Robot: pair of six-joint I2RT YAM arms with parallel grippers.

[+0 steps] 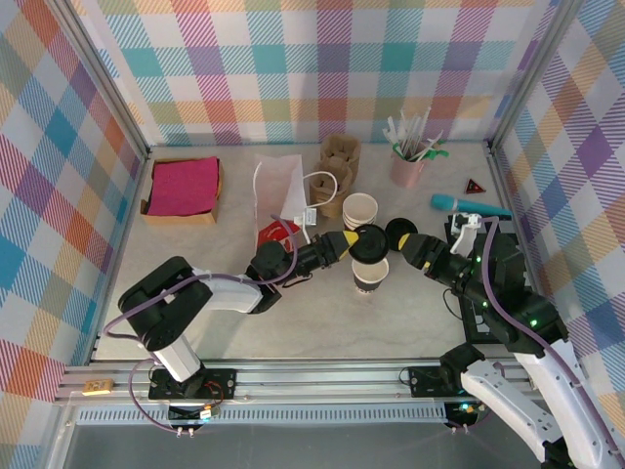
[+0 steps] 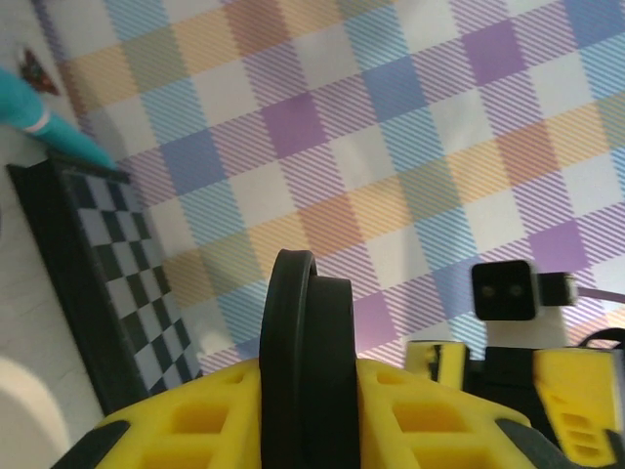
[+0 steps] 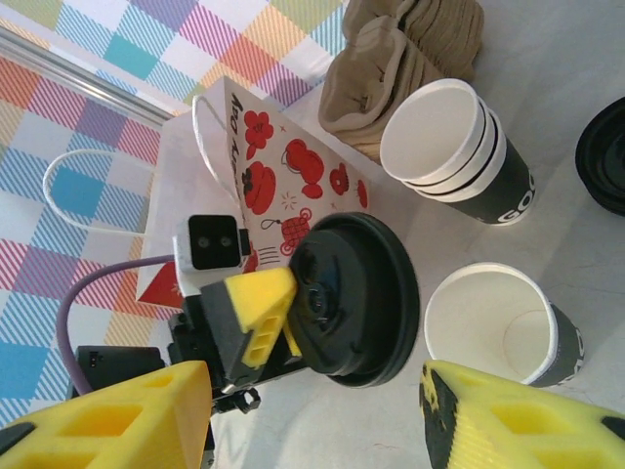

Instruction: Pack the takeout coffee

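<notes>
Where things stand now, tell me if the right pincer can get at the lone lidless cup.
Probably yes: the right pincer stands open just short of the lone cup. The lid in the left pincer sits beside the cup, not across that path.

Black lid (image 1: 369, 242), white-and-black cup (image 1: 370, 277), pastel plaid walls (image 1: 312, 59)

- My claw (image 2: 305, 415) pinches a black lid (image 2: 303, 332) edge-on between its two yellow fingers (image 2: 195, 425). The lid's rim stands up out of the grip.
- Left of my claw, a black checkered board (image 2: 117, 283) sits on the pale table (image 2: 15, 274).
- Farther left, past the board, are a teal thing (image 2: 44, 119) and a small red triangle (image 2: 34, 66).
- Just right of my claw is the right arm's black camera block (image 2: 506, 291), with two dark lenses.
- Beyond my claw stands a plaid wall (image 2: 391, 117).
</notes>
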